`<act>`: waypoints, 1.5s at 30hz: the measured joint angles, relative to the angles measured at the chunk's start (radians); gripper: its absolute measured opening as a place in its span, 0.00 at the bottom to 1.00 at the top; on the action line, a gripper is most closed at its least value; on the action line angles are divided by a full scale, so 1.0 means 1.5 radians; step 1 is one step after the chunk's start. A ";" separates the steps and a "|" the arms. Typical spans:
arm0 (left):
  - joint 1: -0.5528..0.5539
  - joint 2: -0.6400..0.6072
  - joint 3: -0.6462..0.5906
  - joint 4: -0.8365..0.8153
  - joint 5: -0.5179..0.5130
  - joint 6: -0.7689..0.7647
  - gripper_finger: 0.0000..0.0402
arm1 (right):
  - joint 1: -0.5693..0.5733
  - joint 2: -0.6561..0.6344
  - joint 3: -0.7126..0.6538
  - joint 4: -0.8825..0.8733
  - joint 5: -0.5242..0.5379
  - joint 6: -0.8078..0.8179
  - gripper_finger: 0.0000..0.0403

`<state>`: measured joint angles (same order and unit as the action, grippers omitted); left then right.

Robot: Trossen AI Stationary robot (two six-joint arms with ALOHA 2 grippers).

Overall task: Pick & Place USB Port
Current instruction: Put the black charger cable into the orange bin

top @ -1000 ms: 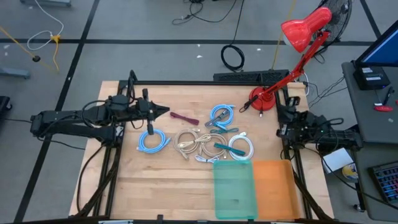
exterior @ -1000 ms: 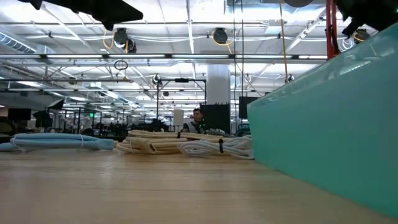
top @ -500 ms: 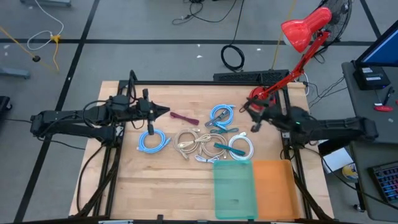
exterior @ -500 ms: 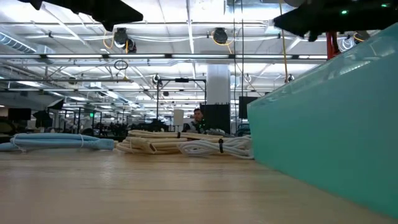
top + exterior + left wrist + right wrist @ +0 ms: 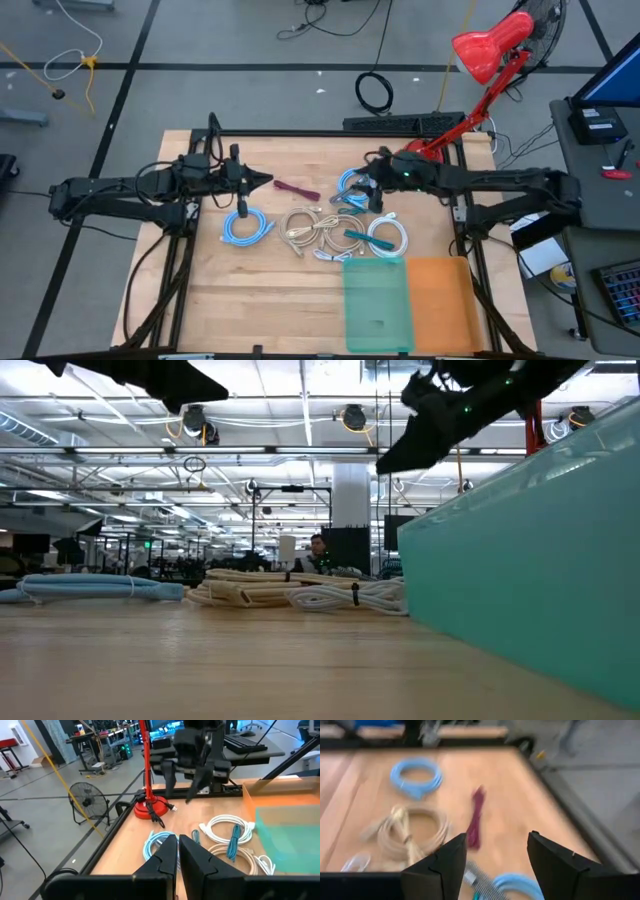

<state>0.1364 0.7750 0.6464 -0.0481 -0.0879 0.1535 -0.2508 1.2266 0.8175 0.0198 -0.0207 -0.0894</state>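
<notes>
Several coiled cables lie flat on the wooden table: a blue coil at the far middle, a maroon cable, a light blue coil, beige coils and a white coil with a teal tie. Which of them carries the USB port I cannot tell. My right gripper hovers open above the blue coil, its fingers wide apart and touching nothing. My left gripper stays shut and empty above the table, left of the maroon cable.
A green bin and an orange bin stand side by side at the near edge. A red desk lamp's base sits at the far right corner. Bare wood lies at the near left.
My right arm has swung out from its folded place at the table's right edge toward the table's left, and its gripper now stands above the blue coil at the far middle. The cables have not moved.
</notes>
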 joint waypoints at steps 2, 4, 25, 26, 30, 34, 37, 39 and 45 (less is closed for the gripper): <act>0.000 0.000 0.000 -0.004 0.000 0.000 0.06 | -0.006 0.023 0.016 -0.042 -0.025 -0.013 0.48; 0.000 0.000 0.000 -0.004 0.000 -0.002 0.06 | -0.007 0.039 0.025 -0.071 -0.025 -0.032 0.47; 0.000 0.000 0.000 -0.021 0.000 -0.004 0.06 | -0.033 0.237 0.042 -0.077 -0.005 -0.078 0.46; 0.000 0.000 0.000 -0.021 0.000 -0.004 0.06 | -0.034 0.243 0.045 -0.078 0.008 -0.085 0.45; 0.000 0.000 0.000 -0.021 0.000 -0.005 0.06 | -0.033 0.272 0.065 -0.077 0.042 -0.111 0.46; 0.000 0.000 0.000 -0.021 0.000 -0.006 0.06 | -0.033 0.308 0.086 -0.087 0.051 -0.125 0.46; 0.000 0.000 0.000 -0.022 0.001 -0.006 0.06 | -0.034 0.333 0.096 -0.088 0.052 -0.127 0.46; 0.000 0.000 0.000 -0.023 0.002 -0.006 0.06 | -0.034 0.342 0.098 -0.084 0.054 -0.127 0.46; 0.000 0.000 0.000 -0.024 0.002 -0.007 0.06 | -0.033 0.353 0.097 -0.081 0.084 -0.112 0.43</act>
<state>0.1363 0.7750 0.6464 -0.0845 -0.0856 0.1425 -0.3010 1.7565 0.9630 -0.1011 0.1053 -0.2567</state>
